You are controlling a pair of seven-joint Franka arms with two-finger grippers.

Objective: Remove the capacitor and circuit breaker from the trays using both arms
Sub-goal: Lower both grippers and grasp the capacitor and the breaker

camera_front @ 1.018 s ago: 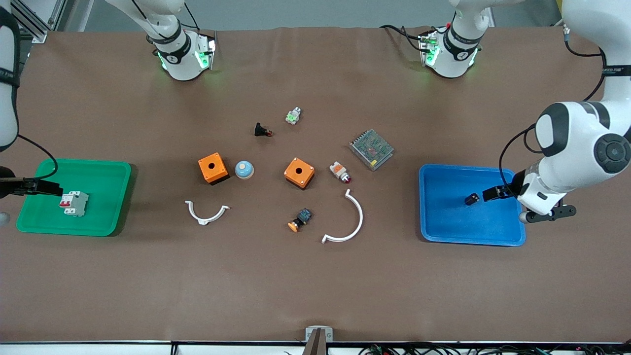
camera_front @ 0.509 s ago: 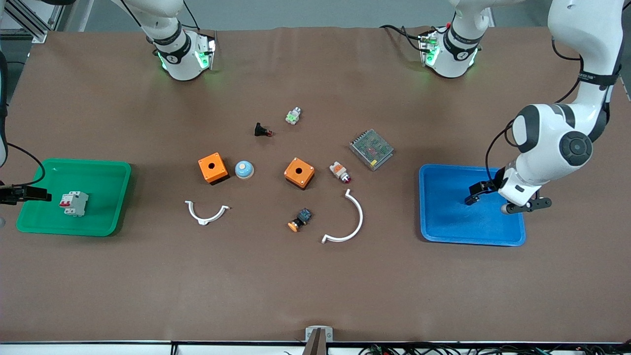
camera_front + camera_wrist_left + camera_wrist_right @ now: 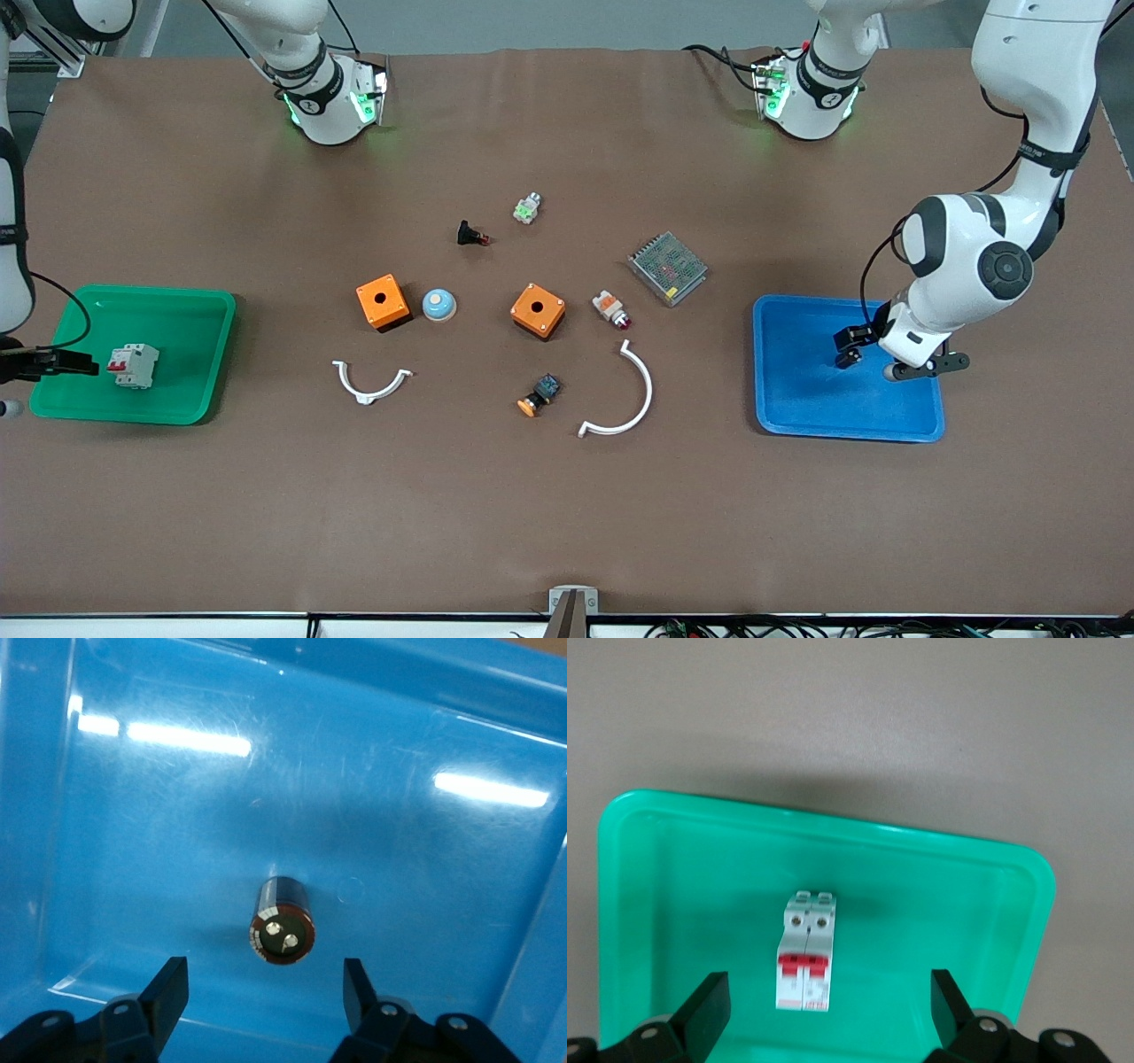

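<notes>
Left tool advanced over 1 capacitor; 1 breaker; 2 trays

Capacitor in tray

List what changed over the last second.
The left gripper moved in over the blue tray, above the capacitor, touching nothing. The right gripper drew back from the breaker, then returned partway. Breaker, capacitor, both trays stayed.
</notes>
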